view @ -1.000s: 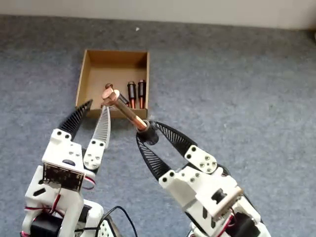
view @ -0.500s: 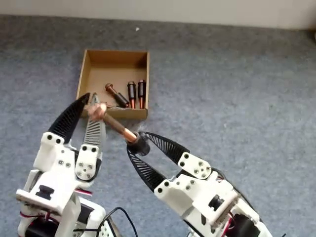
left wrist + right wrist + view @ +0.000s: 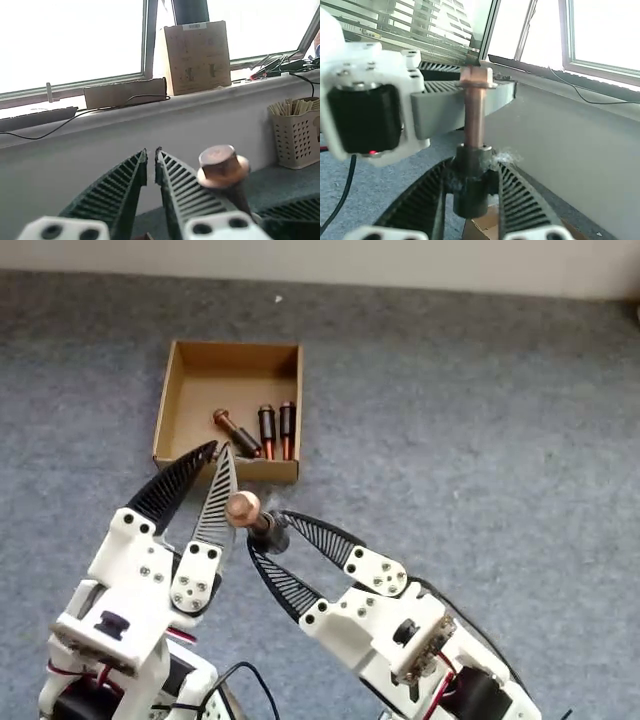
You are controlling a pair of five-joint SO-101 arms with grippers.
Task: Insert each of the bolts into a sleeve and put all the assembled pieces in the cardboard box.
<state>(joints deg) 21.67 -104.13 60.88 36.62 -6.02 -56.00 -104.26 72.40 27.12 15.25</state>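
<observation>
Several assembled pieces [image 3: 267, 429] lie in the cardboard box [image 3: 238, 344], which sits on the grey carpeted table toward its far edge, left of centre. Their lower ends are hard to make out against the box's near wall.

The right gripper [image 3: 268, 530] is clamped on a black sleeve [image 3: 273, 534] above the carpet, just off the box's near right corner. From above, the sleeve is mostly hidden between the fingers and the copper bolt [image 3: 242, 507] is foreshortened to little more than its flanged head. The right wrist view shows more: the bolt [image 3: 476, 115] stands upright with its shank seated in the sleeve [image 3: 472, 190].

The left gripper [image 3: 219, 447] hangs over the box's near wall, open only a slit and holding nothing. In its own wrist view the left gripper [image 3: 151, 151] has the bolt head [image 3: 222, 162] just beside one finger, and the shank is cut off below. Both arms' bases run off the near edge.
</observation>
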